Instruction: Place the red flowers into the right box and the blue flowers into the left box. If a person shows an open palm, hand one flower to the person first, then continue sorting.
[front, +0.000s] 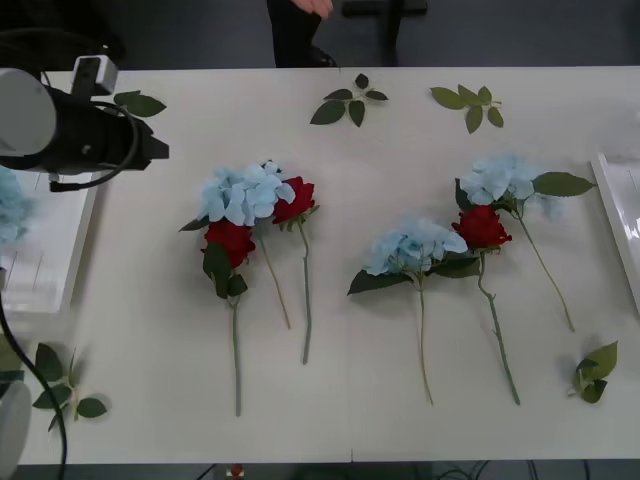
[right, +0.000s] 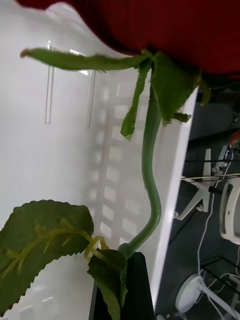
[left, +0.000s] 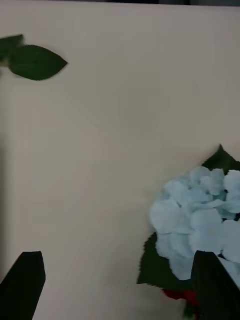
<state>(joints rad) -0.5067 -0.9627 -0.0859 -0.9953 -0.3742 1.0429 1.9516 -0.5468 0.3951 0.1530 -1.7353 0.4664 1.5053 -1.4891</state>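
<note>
Three red roses (front: 231, 240) and three blue flowers (front: 243, 193) lie on the white bench (front: 380, 400), grouped in a left cluster and a right one. A fourth rose (right: 150, 170) hangs by its stem in the right gripper (right: 122, 285), jaws clamped on it, over the right box (right: 75, 165). The left gripper (left: 120, 285), jaws apart, hovers to the left of the left cluster's blue head. The left box (front: 45, 260) at the bench's left edge holds a blue flower. Loose leaf sprigs (front: 350, 100) lie scattered around.
</note>
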